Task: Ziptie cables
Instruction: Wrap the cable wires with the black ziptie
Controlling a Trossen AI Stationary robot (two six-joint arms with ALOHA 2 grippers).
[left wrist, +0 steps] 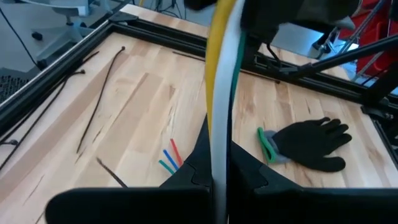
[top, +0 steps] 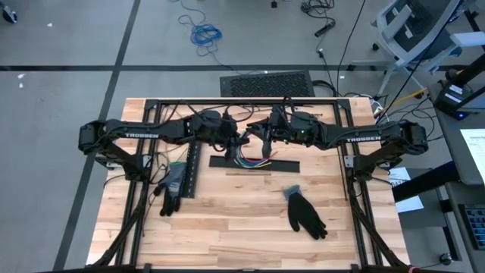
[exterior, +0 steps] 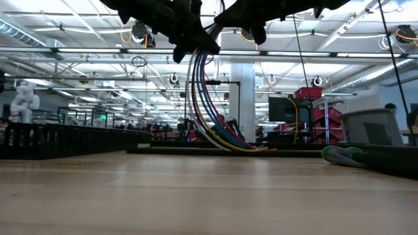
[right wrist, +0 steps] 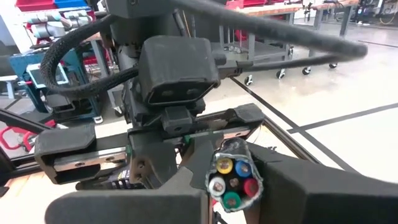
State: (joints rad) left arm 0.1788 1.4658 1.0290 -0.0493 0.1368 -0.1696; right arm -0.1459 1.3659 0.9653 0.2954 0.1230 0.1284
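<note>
The cables [exterior: 206, 98] are a bundle of white, yellow, blue, green and red wires. The bundle hangs from both grippers above the table's middle and curves down to the wood, where its free ends [exterior: 255, 148] lie. My left gripper [top: 241, 140] and my right gripper [top: 259, 136] meet tip to tip there, each shut on the bundle's upper part. In the left wrist view the wires [left wrist: 221, 93] rise from between my fingers. The right wrist view shows the bundle's cut end [right wrist: 233, 177] facing the camera. My left gripper pinches the bundle between its two fingers [left wrist: 249, 177], just below the upper end, coming slanting down from the table's left. The wires [left wrist: 219, 143] run through the gap, lying across the fingers. The bundle hangs below, its coloured ends [left wrist: 169, 157] resting on the table. My right gripper pinches the bundle's upper end [right wrist: 231, 163] between its two fingers, roughly level, coming from the table's right. The cut end pokes back between the fingers toward the wrist. That end is lifted clear of the table.
A black slotted strip [top: 191, 171] lies left of centre and a flat black strip [top: 254, 164] under the cables. Two black gloves [top: 173, 189] [top: 307, 214] lie on the near half. Thin black strands [left wrist: 99, 102] lie near the frame rail [left wrist: 56, 68].
</note>
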